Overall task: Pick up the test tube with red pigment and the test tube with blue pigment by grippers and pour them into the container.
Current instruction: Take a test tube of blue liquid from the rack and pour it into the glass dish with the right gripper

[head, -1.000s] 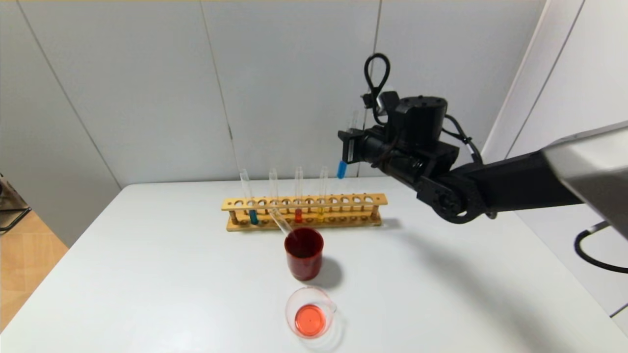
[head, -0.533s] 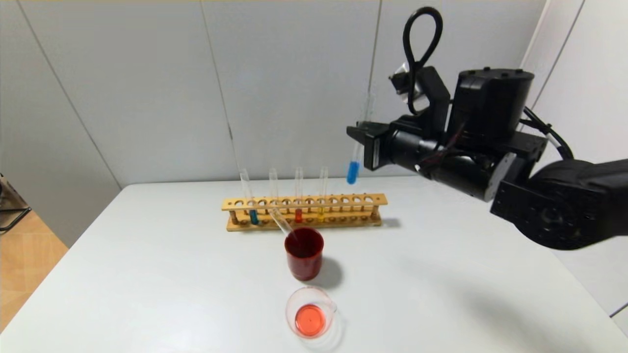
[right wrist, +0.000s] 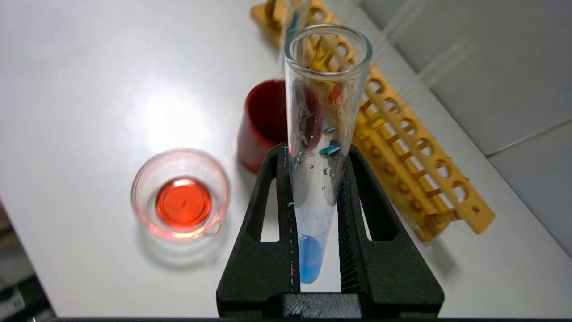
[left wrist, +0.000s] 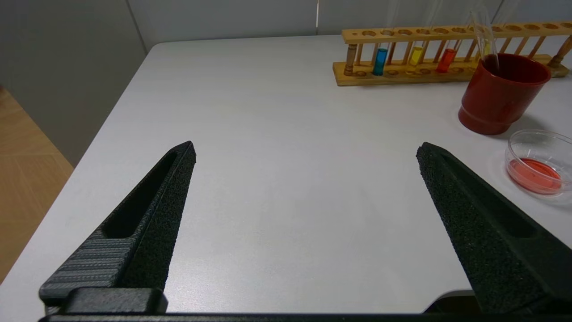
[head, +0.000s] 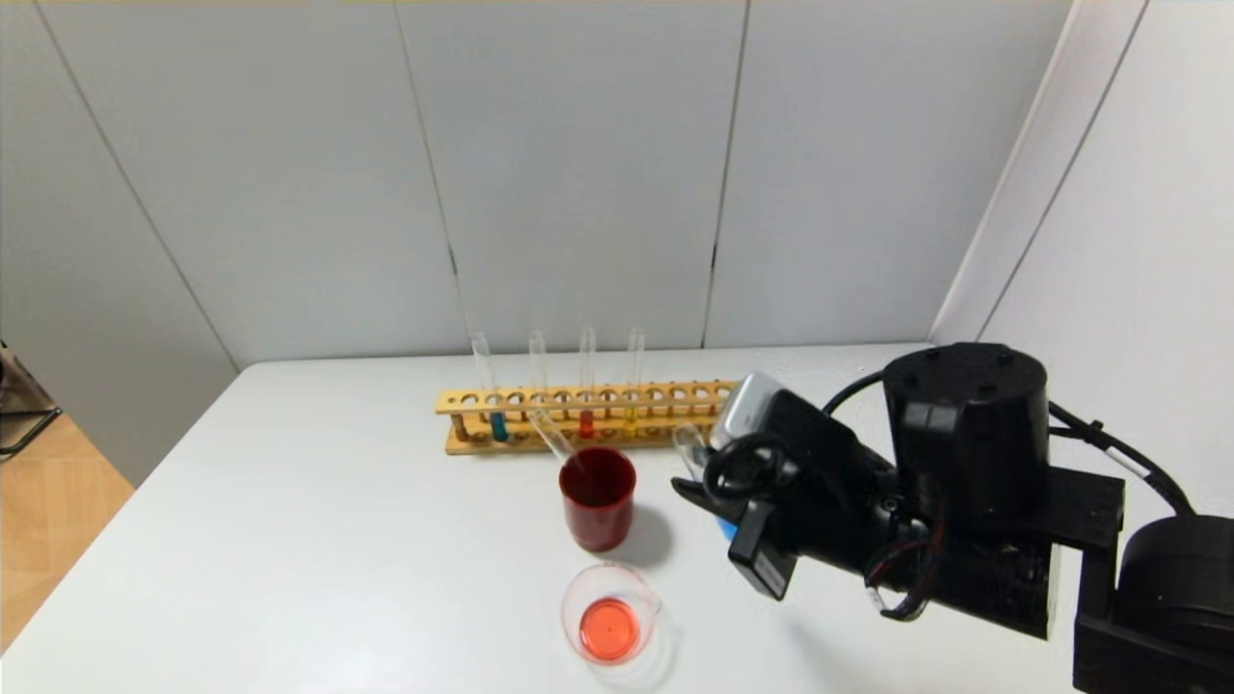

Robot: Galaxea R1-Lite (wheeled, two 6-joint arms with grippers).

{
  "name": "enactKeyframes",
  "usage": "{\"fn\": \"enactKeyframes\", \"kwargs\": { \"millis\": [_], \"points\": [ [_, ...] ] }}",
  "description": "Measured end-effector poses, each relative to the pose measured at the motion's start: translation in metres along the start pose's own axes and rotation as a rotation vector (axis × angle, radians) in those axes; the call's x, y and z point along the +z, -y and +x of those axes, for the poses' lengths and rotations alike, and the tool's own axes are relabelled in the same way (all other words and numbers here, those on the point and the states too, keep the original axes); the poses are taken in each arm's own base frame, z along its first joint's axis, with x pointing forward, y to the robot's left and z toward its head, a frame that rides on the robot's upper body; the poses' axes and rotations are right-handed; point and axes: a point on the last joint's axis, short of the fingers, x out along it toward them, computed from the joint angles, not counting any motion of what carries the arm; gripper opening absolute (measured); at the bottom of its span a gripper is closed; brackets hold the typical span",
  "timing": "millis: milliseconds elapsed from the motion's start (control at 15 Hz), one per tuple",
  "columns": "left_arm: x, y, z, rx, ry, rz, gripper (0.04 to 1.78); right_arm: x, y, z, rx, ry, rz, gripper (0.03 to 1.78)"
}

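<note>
My right gripper (head: 702, 487) is shut on the test tube with blue pigment (head: 690, 448), well above the table to the right of the dark red cup. In the right wrist view the gripper (right wrist: 316, 150) clamps the tube (right wrist: 313, 201) at mid-length, with blue liquid at its rounded end. The container (head: 610, 627), a low clear cup, holds orange-red liquid; it also shows in the right wrist view (right wrist: 181, 197) and the left wrist view (left wrist: 536, 163). A tube with orange-red liquid (head: 586, 422) stands in the rack. My left gripper (left wrist: 306, 150) is open and empty over bare table, outside the head view.
A wooden rack (head: 593, 397) at the back also holds a teal tube (head: 497, 425) and a yellow tube (head: 631, 414). A dark red cup (head: 598, 496) stands in front of it with an empty tube (head: 551, 436) leaning in it. The table edge is near on the left.
My right arm has come down and forward from high behind the rack, carrying the blue tube to beside the dark red cup. The tube now tilts.
</note>
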Motion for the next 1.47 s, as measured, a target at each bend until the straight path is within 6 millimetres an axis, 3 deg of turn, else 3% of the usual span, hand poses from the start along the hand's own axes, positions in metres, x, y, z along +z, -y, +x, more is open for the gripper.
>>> {"fn": "enactKeyframes", "kwargs": {
  "millis": [333, 667, 1133, 1467],
  "points": [
    [0.000, 0.000, 0.000, 0.000, 0.000, 0.001, 1.75, -0.018, -0.015, 0.018, 0.060, -0.086, -0.227, 0.33],
    [0.000, 0.000, 0.000, 0.000, 0.000, 0.000, 1.75, -0.038, -0.018, 0.035, 0.142, -0.207, -0.486, 0.33],
    [0.000, 0.000, 0.000, 0.000, 0.000, 0.001, 1.75, -0.019, -0.024, 0.049, 0.174, -0.362, -0.722, 0.33],
    [0.000, 0.000, 0.000, 0.000, 0.000, 0.001, 1.75, -0.012, -0.031, 0.071, 0.148, -0.407, -0.800, 0.33]
  ]
}}
